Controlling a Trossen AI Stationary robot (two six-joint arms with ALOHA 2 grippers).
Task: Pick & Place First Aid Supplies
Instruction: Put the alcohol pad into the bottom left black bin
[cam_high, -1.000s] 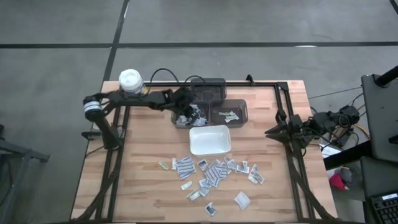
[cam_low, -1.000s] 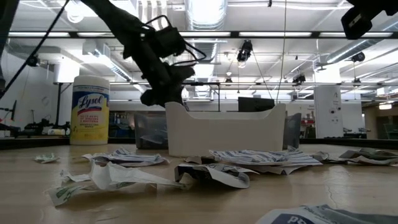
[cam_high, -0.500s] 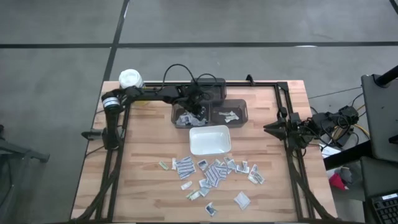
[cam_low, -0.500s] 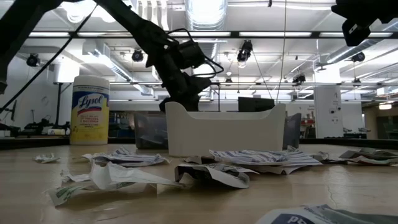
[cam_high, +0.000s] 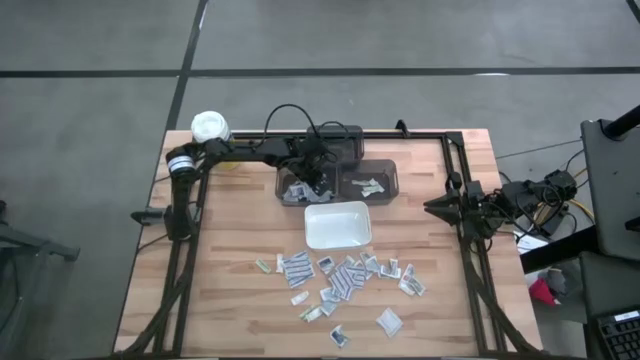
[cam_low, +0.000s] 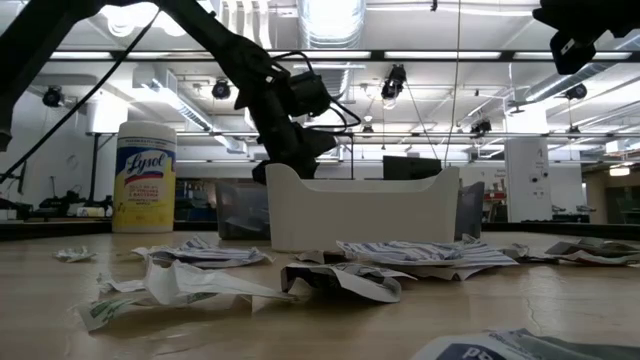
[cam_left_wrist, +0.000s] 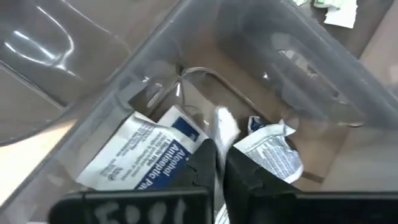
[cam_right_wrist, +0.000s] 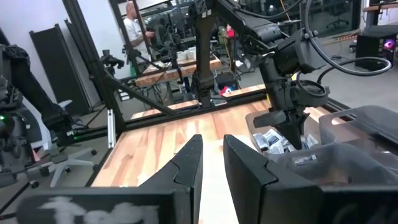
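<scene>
Now left end effector (cam_left_wrist: 219, 163) moving slightly inside bin (cam_high: 300, 186), pinching packet (cam_left_wrist: 224, 134).

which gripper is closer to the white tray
Left. The left gripper is down in the clear bin just behind the white tray. The right gripper waits off to the tray's right, near the table edge.

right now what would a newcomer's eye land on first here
Probably the left gripper, reaching down into a clear bin at the table's far side, a thin white packet between its fingers. Next, the loose scatter of packets on the wood nearer the camera, just below the white tray.
</scene>
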